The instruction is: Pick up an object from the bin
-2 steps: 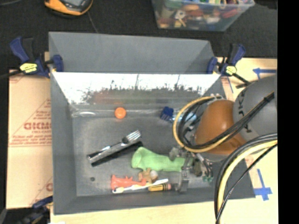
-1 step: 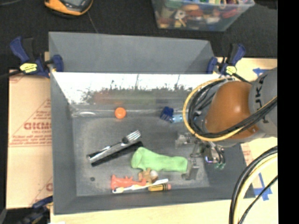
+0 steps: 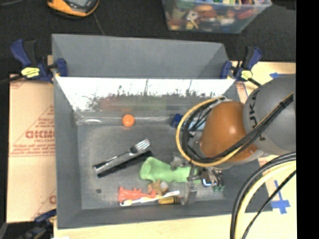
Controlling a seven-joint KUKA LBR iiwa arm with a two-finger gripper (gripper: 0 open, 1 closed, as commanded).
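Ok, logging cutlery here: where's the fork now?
In camera view, the fork lies left of the bin's centre, below the orange ball and left of the green toy.

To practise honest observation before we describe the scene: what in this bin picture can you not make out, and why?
Camera view:
- Blue thing at the back wall: mostly behind the arm's cables; kind unclear.
- Green soft thing: right end hidden under the arm's wrist.
- Brown bit beside the orange-and-white thing: too small to identify.
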